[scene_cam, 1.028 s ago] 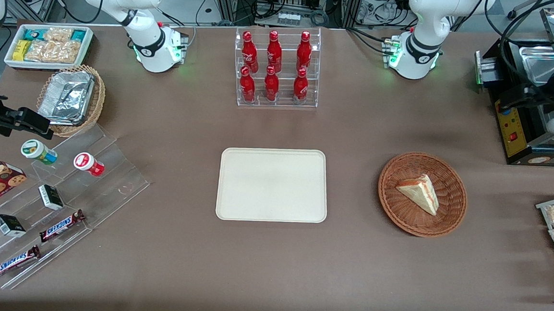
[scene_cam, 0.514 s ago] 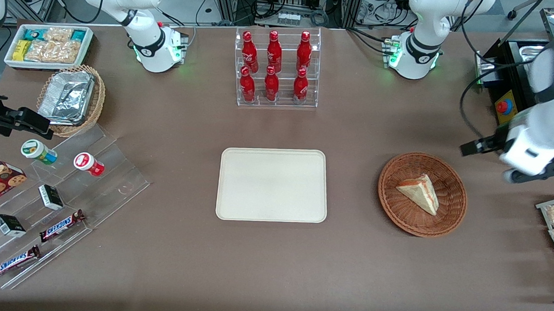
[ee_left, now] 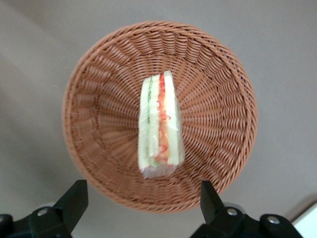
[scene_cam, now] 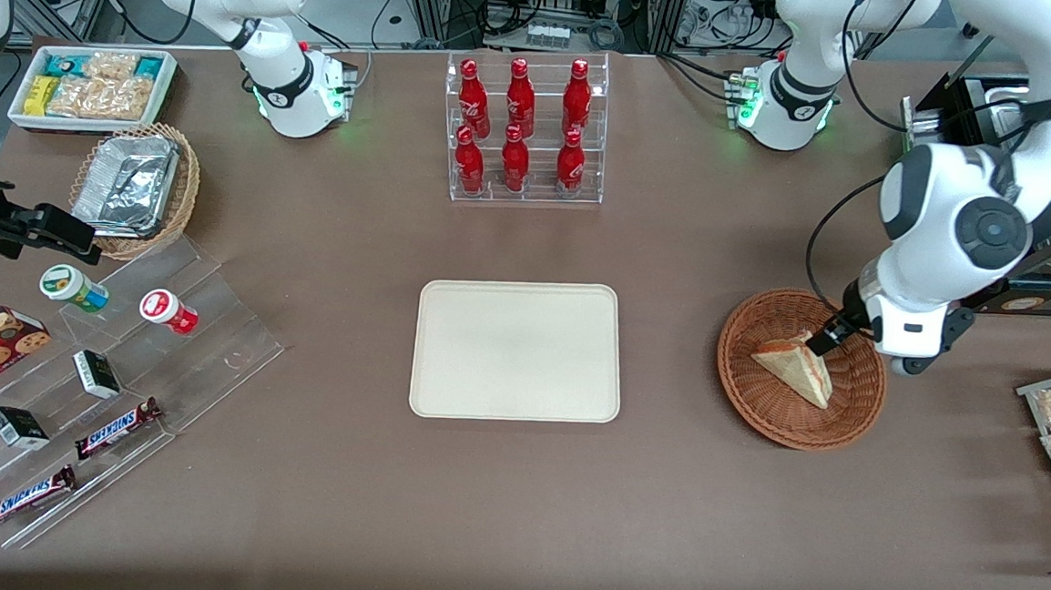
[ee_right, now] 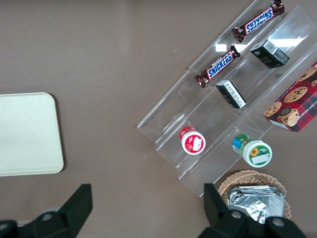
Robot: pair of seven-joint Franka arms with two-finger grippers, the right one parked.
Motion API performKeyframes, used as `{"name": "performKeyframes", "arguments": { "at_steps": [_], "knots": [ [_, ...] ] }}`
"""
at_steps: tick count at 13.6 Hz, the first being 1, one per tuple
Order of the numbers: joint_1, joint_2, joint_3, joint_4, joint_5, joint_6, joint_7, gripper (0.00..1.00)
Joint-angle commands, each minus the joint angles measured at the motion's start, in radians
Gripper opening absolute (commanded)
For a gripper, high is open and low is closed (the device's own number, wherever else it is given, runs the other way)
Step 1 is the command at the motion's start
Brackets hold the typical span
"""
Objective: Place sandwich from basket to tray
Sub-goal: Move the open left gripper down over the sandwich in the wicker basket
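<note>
One sandwich lies in basket.
Claw hovers above it, fingers spread wide; tray bare.

You have one sandwich, a pale triangular wedge with its orange-red and green filling edge showing, lying at the centre of the basket, a round, shallow reddish-brown wicker bowl. Your gripper hangs above them with fingers spread wide, over the basket's rim at 2 o'clock in the front view. Your tray, cream, flat, round-cornered, lies bare at the basket's 9 o'clock, apart from it.
</note>
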State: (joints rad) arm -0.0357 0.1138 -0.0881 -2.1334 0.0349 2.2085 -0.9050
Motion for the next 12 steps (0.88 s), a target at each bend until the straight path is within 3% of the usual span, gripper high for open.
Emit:
{"name": "performKeyframes", "arguments": {
  "at_steps": [1, 12],
  "knots": [
    [-0.019, 0.015, 0.007, -0.072, 0.002, 0.121, -0.048, 1.0],
    [-0.019, 0.121, 0.01, -0.108, 0.003, 0.267, -0.06, 0.97]
  ]
}}
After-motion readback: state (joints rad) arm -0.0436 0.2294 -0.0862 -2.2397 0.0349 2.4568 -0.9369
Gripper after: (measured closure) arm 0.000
